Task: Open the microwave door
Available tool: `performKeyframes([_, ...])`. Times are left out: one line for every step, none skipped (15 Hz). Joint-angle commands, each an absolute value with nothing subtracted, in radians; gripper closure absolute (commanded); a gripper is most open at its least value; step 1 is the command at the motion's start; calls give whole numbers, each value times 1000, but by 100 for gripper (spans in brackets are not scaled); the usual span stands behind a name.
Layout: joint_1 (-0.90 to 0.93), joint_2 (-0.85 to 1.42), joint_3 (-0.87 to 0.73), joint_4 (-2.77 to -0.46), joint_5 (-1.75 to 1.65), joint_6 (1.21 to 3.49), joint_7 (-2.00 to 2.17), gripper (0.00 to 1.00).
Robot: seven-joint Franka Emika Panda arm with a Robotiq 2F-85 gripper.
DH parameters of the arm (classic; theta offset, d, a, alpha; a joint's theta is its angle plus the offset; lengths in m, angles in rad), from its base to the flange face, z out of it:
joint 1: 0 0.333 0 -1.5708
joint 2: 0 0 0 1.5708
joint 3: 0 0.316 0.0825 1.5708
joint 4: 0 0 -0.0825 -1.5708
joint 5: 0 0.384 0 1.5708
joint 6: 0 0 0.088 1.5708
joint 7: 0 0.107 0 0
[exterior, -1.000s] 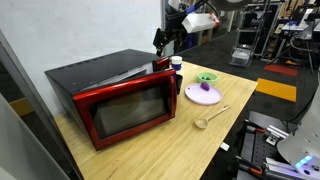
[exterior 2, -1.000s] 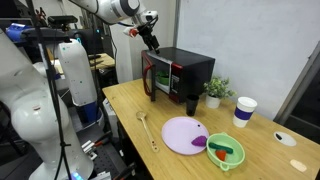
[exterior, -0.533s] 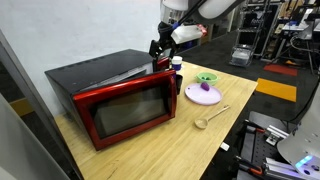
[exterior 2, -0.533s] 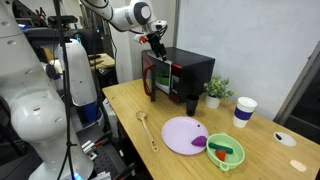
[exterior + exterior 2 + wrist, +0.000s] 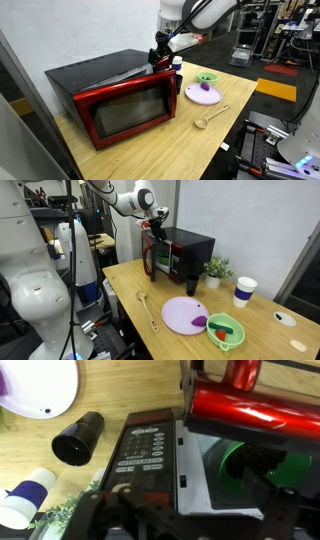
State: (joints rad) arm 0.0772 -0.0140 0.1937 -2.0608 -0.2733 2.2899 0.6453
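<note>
I had the gripper [image 5: 159,56] hovering at the top corner of the microwave [image 5: 100,90], which sat on the worktop [image 5: 190,145], over its control-panel end. The microwave door [image 5: 245,405] stood ajar in the wrist view, its red edge clear of the body. The fingers [image 5: 95,510] were fully open. I judged the best move was to hook behind that free edge and sweep outward along the hinge arc, steadily.

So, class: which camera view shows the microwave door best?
An exterior view: the door faces the camera, whole window visible. In the other exterior view it appears edge-on; the wrist view shows only its red top edge.
</note>
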Motion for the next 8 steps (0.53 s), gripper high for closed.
performKeyframes([106, -5, 180, -2047, -264, 2245, 640, 0])
performKeyframes([112, -14, 182, -2056, -254, 2235, 634, 0])
performKeyframes([117, -15, 183, -2058, -249, 2228, 631, 0])
performKeyframes([122, -13, 184, -2058, -240, 2213, 625, 0])
performKeyframes([127, -15, 185, -2064, -237, 2203, 624, 0])
performKeyframes([132, -18, 186, -2068, -223, 2188, 617, 0])
performKeyframes([137, -23, 186, -2076, -208, 2177, 611, 0])
performKeyframes([141, -28, 187, -2082, -189, 2165, 604, 0])
